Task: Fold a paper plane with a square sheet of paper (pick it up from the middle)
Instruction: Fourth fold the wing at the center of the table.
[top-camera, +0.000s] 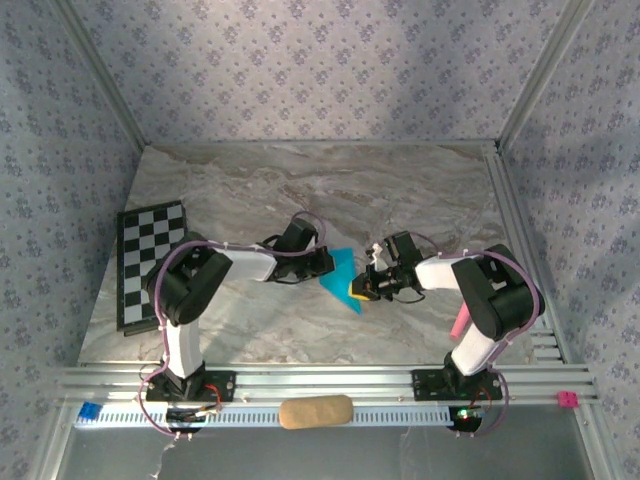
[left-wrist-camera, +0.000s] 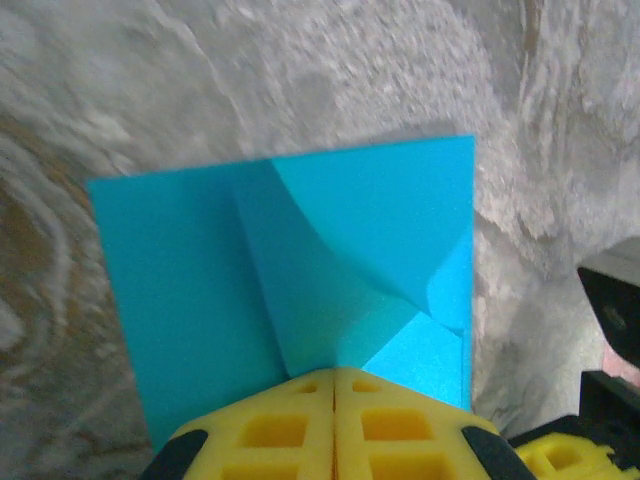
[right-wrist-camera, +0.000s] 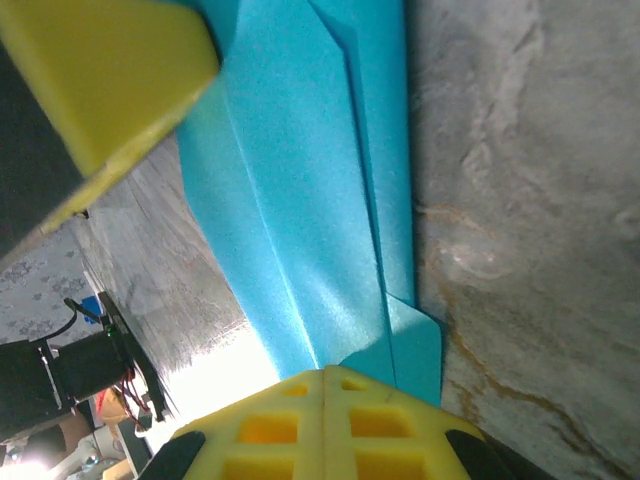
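Left fingers (left-wrist-camera: 300, 398) are pressed together on the far part of the paper (left-wrist-camera: 190, 280), right of the board (top-camera: 150, 265); right fingers (right-wrist-camera: 295, 400) clamp its opposite end, over layered flaps; the part-folded paper spans between them, lying on the counter (top-camera: 400, 190); to crease well, I judge: hold both pinches firm, draw it taut without tearing, square the edges before pressing the next fold.

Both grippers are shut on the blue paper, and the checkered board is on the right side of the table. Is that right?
Not quite. The checkered board lies on the left side of the table, as the top view shows. The rest holds: the left gripper and the right gripper are both shut on the blue paper.
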